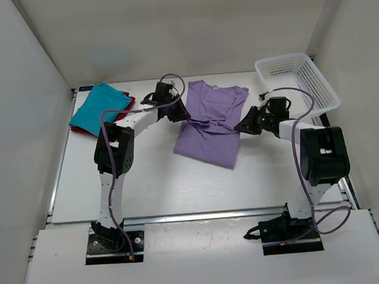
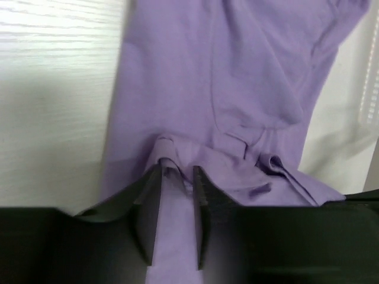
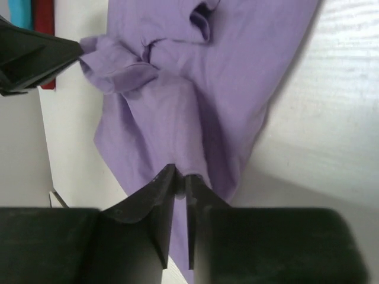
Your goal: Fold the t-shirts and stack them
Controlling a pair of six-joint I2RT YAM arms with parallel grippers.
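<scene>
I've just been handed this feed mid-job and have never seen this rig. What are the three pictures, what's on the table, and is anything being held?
The overhead picture looks down on two robot arms bolted at the table's near edge. The other two come from cameras on each wrist, looking past that arm's own dark fingers.

On the table lies a lavender t-shirt, bunched across its middle. At the far left, a teal t-shirt lies folded on a dark red t-shirt. A white mesh basket stands at the far right.

The left claw has lavender cloth between slightly parted fingers. The right claw pinches the shirt's opposite edge, nearly shut.
</scene>
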